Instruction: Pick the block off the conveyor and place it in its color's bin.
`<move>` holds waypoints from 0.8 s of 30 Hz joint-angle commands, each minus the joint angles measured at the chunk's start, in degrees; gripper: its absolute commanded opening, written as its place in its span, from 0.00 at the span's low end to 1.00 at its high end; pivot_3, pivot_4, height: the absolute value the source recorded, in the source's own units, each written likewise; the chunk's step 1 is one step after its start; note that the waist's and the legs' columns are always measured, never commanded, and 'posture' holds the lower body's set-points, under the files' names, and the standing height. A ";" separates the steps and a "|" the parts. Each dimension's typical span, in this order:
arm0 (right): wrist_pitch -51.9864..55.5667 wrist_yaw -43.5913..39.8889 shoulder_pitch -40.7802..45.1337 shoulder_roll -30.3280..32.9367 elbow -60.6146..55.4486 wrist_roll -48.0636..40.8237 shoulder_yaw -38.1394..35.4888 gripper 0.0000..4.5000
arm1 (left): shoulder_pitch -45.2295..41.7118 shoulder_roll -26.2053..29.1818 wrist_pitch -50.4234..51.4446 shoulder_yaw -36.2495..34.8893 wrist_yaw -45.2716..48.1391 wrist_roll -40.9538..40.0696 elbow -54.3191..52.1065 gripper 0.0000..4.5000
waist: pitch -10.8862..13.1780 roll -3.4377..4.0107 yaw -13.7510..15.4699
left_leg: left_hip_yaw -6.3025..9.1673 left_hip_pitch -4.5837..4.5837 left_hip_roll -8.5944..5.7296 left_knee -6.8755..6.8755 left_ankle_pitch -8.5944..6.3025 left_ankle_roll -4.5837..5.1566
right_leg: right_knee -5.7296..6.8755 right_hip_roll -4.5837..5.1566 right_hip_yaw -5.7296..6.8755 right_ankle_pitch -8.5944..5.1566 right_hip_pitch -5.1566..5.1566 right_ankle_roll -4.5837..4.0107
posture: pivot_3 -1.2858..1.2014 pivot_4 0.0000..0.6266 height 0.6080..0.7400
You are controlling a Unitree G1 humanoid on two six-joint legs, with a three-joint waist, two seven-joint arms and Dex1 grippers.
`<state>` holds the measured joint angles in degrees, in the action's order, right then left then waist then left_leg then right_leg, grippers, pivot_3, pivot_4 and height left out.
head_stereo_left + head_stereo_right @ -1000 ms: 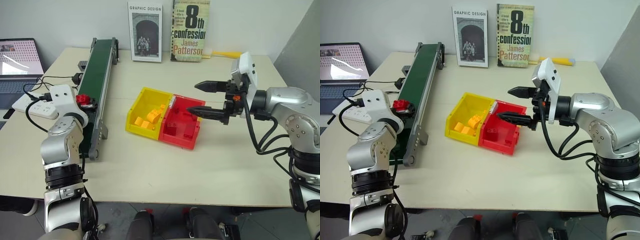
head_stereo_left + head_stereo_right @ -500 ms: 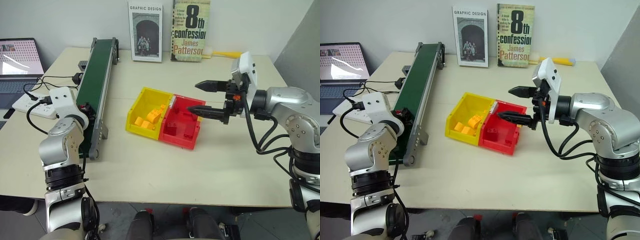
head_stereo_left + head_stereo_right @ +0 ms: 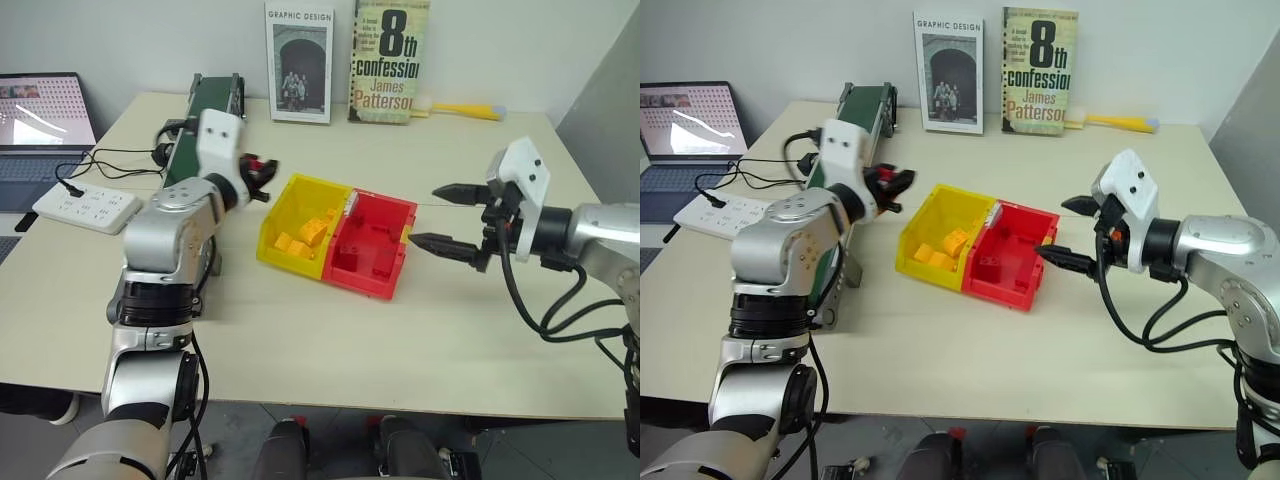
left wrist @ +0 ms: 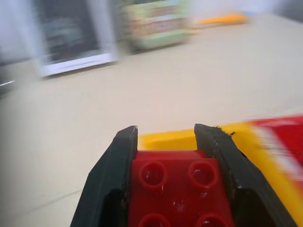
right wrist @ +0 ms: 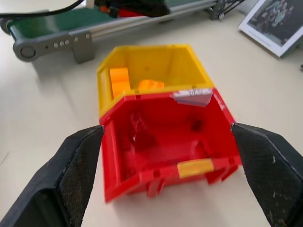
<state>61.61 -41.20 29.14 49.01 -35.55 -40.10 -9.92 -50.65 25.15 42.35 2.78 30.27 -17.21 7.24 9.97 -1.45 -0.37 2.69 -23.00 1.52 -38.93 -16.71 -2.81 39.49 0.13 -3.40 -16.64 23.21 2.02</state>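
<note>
1. The left gripper (image 4: 165, 137) has its jaws clamped on the block (image 4: 176, 189), one jaw against each side face and the studs facing up. This side grip leaves the underside free for a clean drop.
2. The block (image 3: 886, 178) is held in the air, off the conveyor (image 3: 862, 105) and just short of the yellow bin (image 3: 940, 210). The red bin (image 3: 1012, 262) lies beyond the yellow one, so the carry is judged only partly done.
3. The two bins are joined side by side on the surface (image 3: 940, 340), open tops up, which permits release from above.
4. The right gripper (image 3: 448, 217) hangs beside the red bin with its jaws apart and nothing between them, facing the bin without touching it. It is judged to stand clear of the approach path.
</note>
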 commanded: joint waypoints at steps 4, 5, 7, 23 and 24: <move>5.27 7.30 -4.21 -1.20 -8.23 -5.02 -7.45 1.00 | -3.84 -4.78 -8.32 10.94 15.15 1.66 5.74 0.34 | 0.00 0.01 -0.50 | -0.15 0.08 0.02 0.01 -0.10 0.19 | 0.05 -0.08 -0.13 0.00 0.00 0.00 | 0.52 0.24 1.00; 5.66 8.03 -4.52 -1.38 -8.70 -5.32 -7.87 1.00 | -4.06 -5.42 -9.66 12.13 16.43 2.41 7.09 0.34 | 0.00 0.01 -0.74 | -0.15 0.08 0.02 0.01 -0.10 0.19 | 0.06 -0.08 -0.13 0.00 0.00 0.00 | 0.52 0.24 1.00; 6.20 9.25 -4.72 -1.43 -9.18 -5.99 -8.28 1.00 | -4.60 -6.19 -11.56 13.09 17.88 3.51 9.44 0.34 | 0.00 0.01 -1.00 | -0.19 0.08 0.03 0.01 -0.11 0.19 | 0.05 -0.10 -0.15 0.00 0.00 0.00 | 0.52 0.24 1.00; 1.76 10.81 -3.13 0.06 -4.20 -5.35 -4.16 1.00 | -5.20 1.95 -13.91 7.53 24.43 4.64 11.97 0.99 | 0.01 0.02 -1.66 | -0.31 0.12 0.04 0.01 -0.12 0.23 | 0.08 -0.16 -0.23 -0.01 0.01 0.01 | 0.52 0.24 1.00; 0.59 9.66 -2.68 0.64 -2.87 -4.56 -3.24 1.00 | -3.91 4.46 -13.31 6.84 25.46 4.37 9.90 0.99 | 0.02 0.03 -1.75 | -0.31 0.12 0.08 0.02 -0.12 0.23 | 0.08 -0.20 -0.26 -0.01 0.03 0.01 | 0.52 0.24 1.00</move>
<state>65.28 -29.72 24.83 48.30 -39.70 -46.10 -13.70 -55.46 26.17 28.22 12.77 54.10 -12.41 21.94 9.99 -1.41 -2.12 2.39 -22.88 1.61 -38.89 -16.83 -2.58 39.57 -0.07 -3.69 -16.65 23.26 2.03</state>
